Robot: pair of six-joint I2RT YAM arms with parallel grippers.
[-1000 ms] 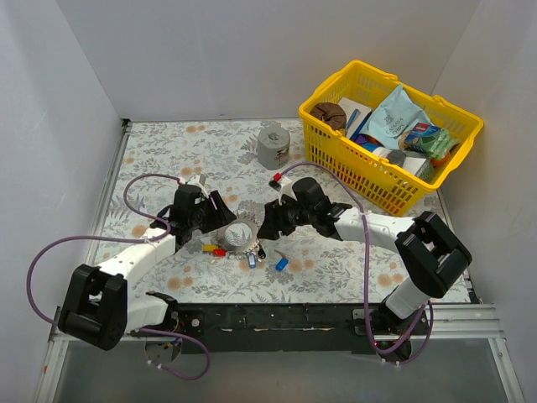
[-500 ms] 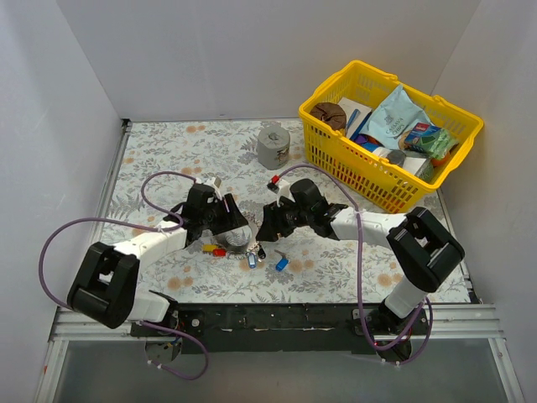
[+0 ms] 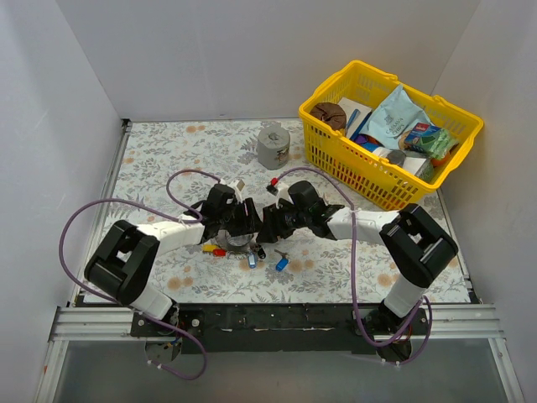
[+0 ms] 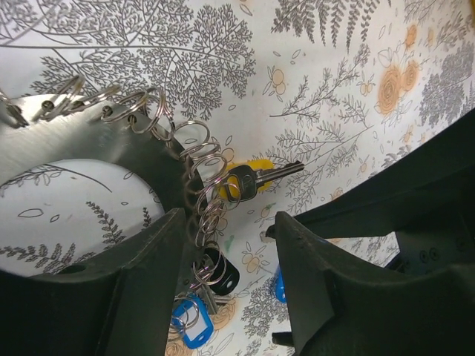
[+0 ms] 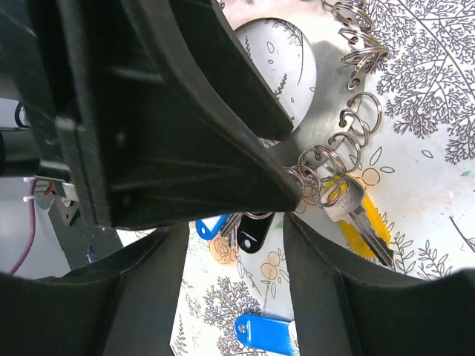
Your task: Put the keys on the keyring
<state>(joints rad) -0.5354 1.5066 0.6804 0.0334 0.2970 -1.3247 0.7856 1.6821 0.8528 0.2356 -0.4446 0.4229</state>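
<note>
Left tool (image 4: 226,222) slides in against right tool (image 5: 234,237) over flat grey metal keyring (image 4: 89,137); both gape empty, threading near.

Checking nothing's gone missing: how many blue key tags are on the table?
2. One blue tag sits at the ring's near edge; the other lies apart, just right of it. Others may be hidden.
</note>
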